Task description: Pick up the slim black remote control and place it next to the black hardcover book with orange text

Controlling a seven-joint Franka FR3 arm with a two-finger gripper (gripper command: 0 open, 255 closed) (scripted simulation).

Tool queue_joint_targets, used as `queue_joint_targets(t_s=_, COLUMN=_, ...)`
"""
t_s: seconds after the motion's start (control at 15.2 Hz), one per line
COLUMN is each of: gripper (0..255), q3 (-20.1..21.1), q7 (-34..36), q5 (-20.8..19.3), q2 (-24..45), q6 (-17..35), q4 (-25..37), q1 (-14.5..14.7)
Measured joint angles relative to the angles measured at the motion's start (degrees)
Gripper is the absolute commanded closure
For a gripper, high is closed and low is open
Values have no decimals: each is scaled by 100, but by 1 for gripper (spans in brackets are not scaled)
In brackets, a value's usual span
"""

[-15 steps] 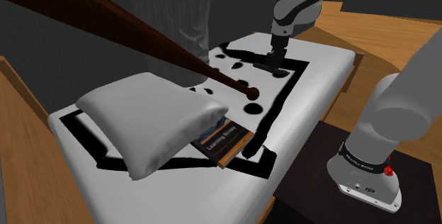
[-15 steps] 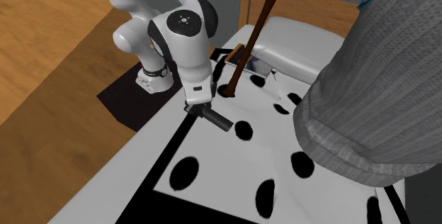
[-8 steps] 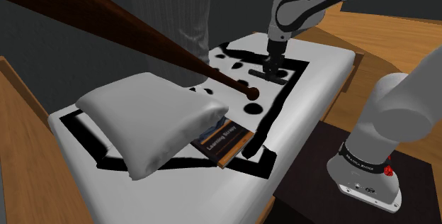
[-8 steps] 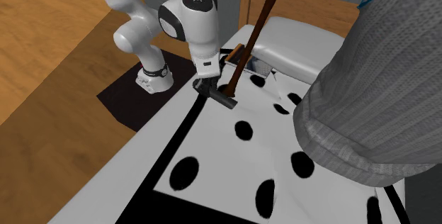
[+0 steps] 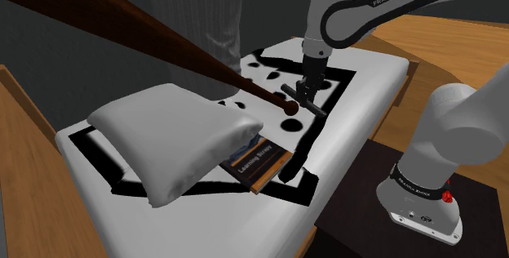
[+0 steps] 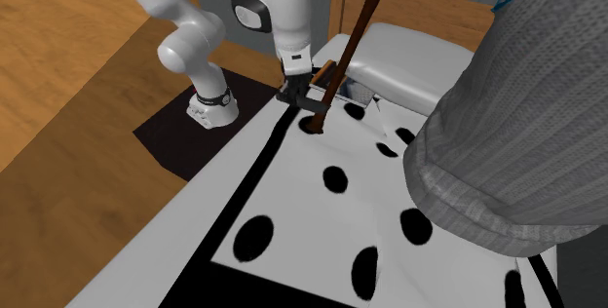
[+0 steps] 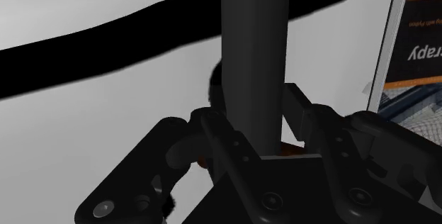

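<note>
My black gripper is shut on the slim black remote, which hangs crosswise a little above the white bedspread with black dots. In the wrist view the remote runs straight out from between the fingers that clasp it. The black book with orange text lies half under a white pillow, toward the shoulder view's lower left of the gripper. That book lies to the right of the remote in the wrist view. From the second exterior view the gripper hovers near the book.
A long brown bat slants over the bed, its knob right beside the held remote. A grey knitted garment stands at the bed's far side. The bed's edge drops to wooden floor and the stand's dark mat.
The arm has carried the remote across the bedspread toward the bat's knob and the book, to the shoulder view's lower left. The grip stayed shut throughout.
</note>
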Motion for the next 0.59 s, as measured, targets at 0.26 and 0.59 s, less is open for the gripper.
queue_joint_targets(t_s=0.26, gripper=255, q3=418, q7=520, q5=227, q2=-269, q6=-12, q4=-228, q1=268)
queue_joint_targets(t_s=0.59, gripper=255, q3=497, q7=595, q5=300, q2=-130, q6=373, q4=-470, q1=341)
